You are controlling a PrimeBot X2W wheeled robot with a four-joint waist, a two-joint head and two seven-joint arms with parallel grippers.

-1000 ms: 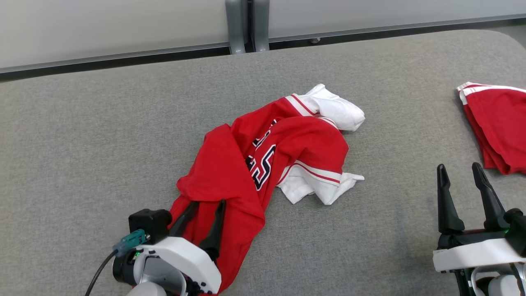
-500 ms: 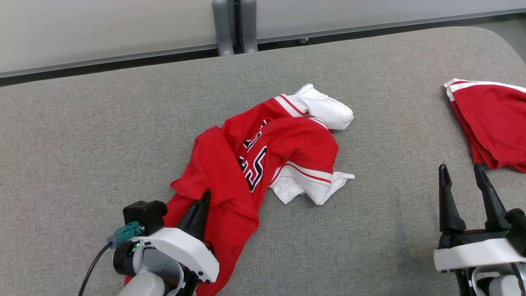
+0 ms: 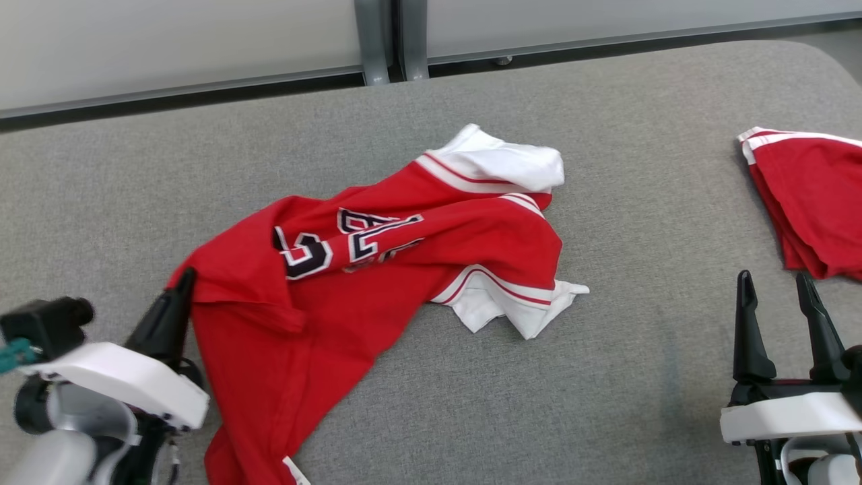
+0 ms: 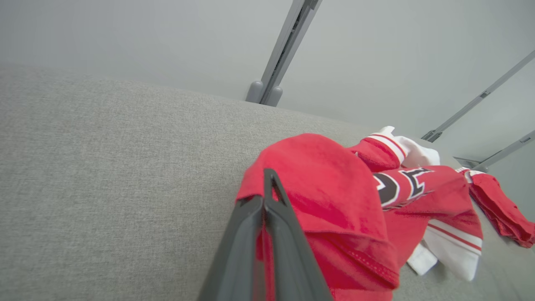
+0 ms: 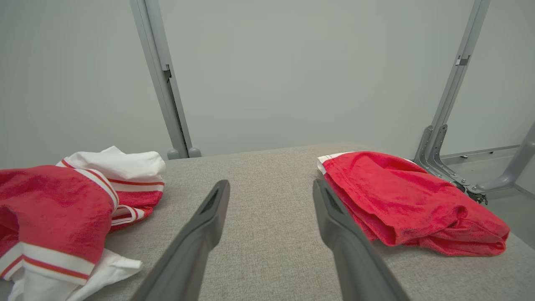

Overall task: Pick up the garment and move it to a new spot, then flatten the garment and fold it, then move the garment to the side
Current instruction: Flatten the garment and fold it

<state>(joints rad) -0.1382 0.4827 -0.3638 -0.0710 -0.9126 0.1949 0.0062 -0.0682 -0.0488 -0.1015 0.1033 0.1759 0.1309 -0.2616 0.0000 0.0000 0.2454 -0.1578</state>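
The garment (image 3: 377, 269) is a red jersey with white trim and dark lettering, lying crumpled and stretched across the middle of the grey padded table (image 3: 606, 377). My left gripper (image 3: 183, 277) at the lower left is shut on the garment's left edge, pulling it out to the left. In the left wrist view the two fingers (image 4: 267, 217) are pressed together with the red garment (image 4: 334, 196) pinched between them. My right gripper (image 3: 774, 277) stands open at the lower right, above bare table, apart from the garment (image 5: 54, 209); it (image 5: 271, 186) holds nothing.
A second red garment (image 3: 808, 195) with white trim lies folded at the table's right edge, just beyond my right gripper, also as a red heap (image 5: 401, 200). Behind the table is a pale wall with a grey post (image 3: 390, 40).
My left gripper has gone from open to shut on the garment's edge and dragged it left, unrolling the jersey so its lettering shows. The right gripper has stayed put.
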